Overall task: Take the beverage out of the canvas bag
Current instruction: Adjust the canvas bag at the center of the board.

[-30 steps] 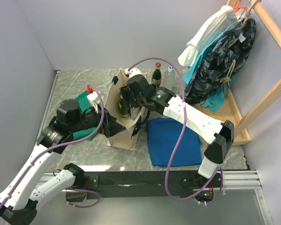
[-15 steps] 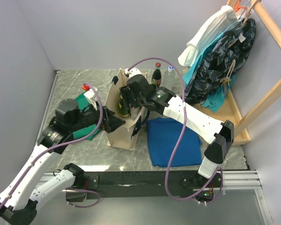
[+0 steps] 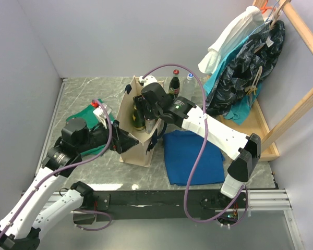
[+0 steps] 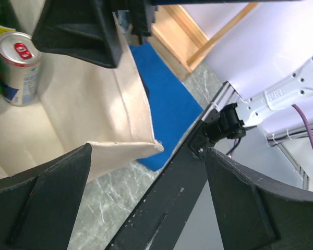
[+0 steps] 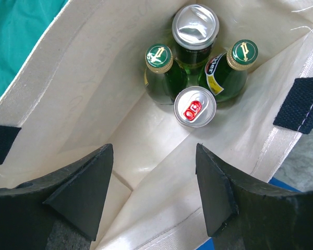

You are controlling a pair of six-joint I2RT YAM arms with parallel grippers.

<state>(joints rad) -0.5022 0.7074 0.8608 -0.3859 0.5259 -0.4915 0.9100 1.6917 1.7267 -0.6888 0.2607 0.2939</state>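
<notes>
The cream canvas bag stands upright mid-table, its mouth open. In the right wrist view I look down into the bag: two green capped bottles, a large green can and a small silver can with a red tab stand together at its far end. My right gripper is open and empty above the bag's mouth, apart from the drinks. My left gripper is open beside the bag's near corner rim, holding nothing. The silver can shows inside.
A blue folded cloth lies right of the bag and a green cloth lies left. Two bottles stand behind the bag. Clothes hang on a wooden rack at the back right. A black rail runs along the near table edge.
My left arm has barely moved, its gripper still by the bag's near corner. The right arm and the bag have not moved.
</notes>
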